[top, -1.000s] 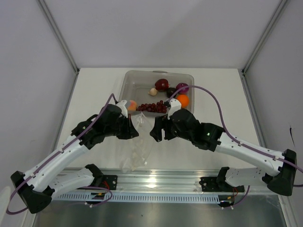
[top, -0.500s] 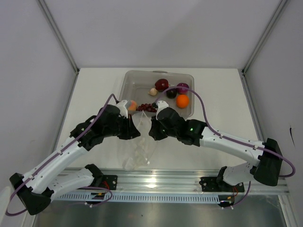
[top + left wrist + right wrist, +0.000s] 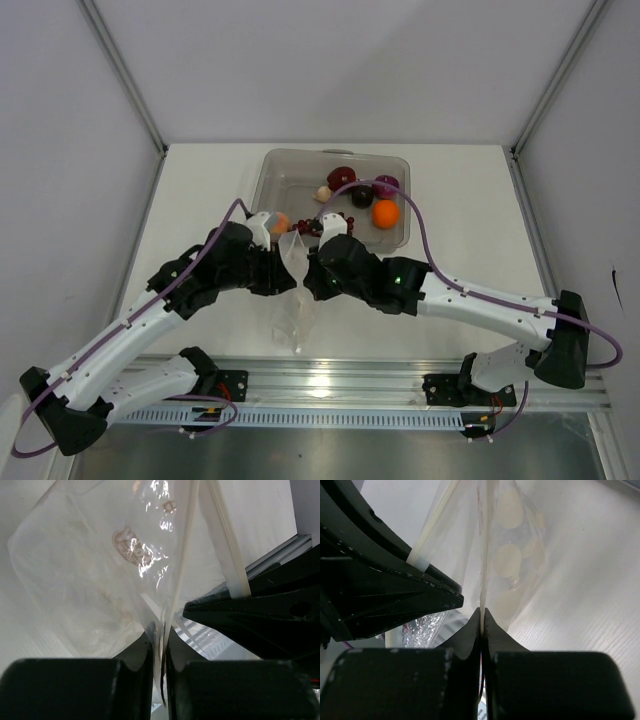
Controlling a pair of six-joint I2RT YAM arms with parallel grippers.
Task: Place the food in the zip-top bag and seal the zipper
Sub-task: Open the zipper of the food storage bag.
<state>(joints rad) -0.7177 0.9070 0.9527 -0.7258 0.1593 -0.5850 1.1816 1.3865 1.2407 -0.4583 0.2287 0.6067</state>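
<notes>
The clear zip-top bag (image 3: 293,305) hangs crumpled between my two arms, its mouth end lifted. My left gripper (image 3: 283,268) is shut on one thin wall of the bag (image 3: 100,570), and the film runs down between its jaws (image 3: 161,637). My right gripper (image 3: 308,272) is shut on the bag's edge (image 3: 515,555), pinching a pale strip (image 3: 482,617). The white zipper strip (image 3: 227,550) stands beside it. The food lies in the tray: orange (image 3: 385,213), dark red fruit (image 3: 342,179), purple ball (image 3: 386,184), blackish fruit (image 3: 362,197), beige bulb (image 3: 322,193), grapes (image 3: 333,219), peach (image 3: 279,222).
The rigid grey tray (image 3: 285,170) sits at the back centre of the white table, just beyond both grippers. The metal rail (image 3: 330,385) with the arm bases runs along the near edge. Frame posts stand at the back corners.
My right arm has swung left from the tray's front to the bag and shut on its edge. The bag has been drawn up and narrower. The left arm has barely moved.
</notes>
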